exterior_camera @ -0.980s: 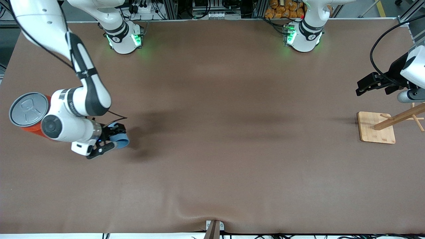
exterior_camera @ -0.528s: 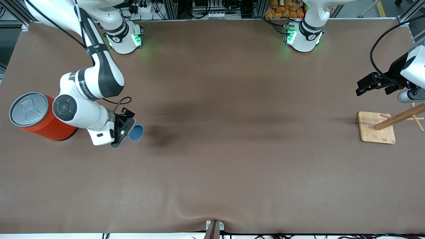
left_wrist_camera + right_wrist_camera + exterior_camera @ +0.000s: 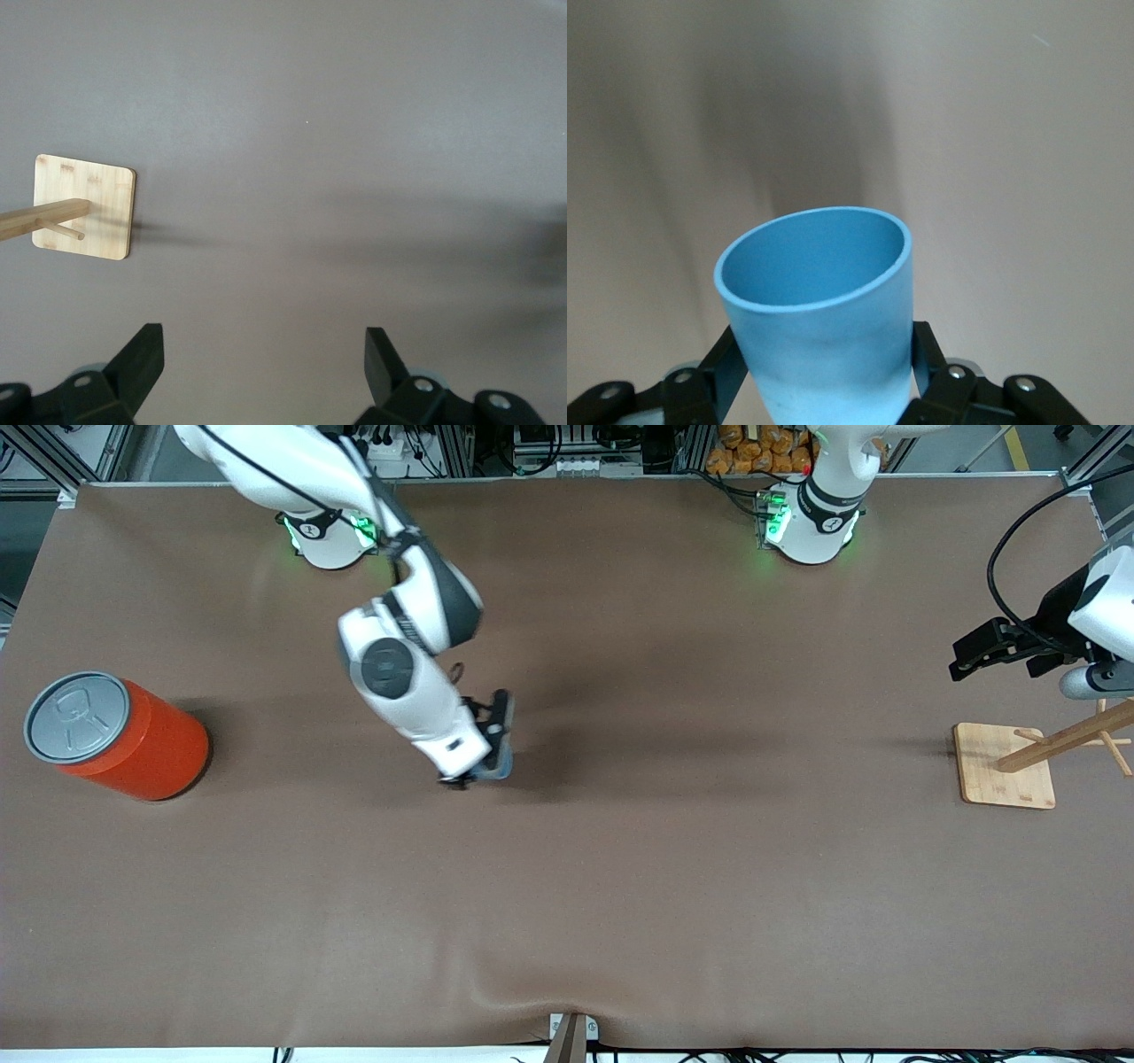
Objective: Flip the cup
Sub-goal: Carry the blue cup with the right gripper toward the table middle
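While the left gripper (image 3: 261, 376) waits with its fingers spread wide above the wooden stand (image 3: 1005, 766), the right gripper (image 3: 485, 755) hangs over the middle of the brown table (image 3: 673, 886), clamped on the cup (image 3: 819, 310), which seems tilted, mouth toward the wrist. The red can (image 3: 115, 737) stands at the right arm's end of the table.
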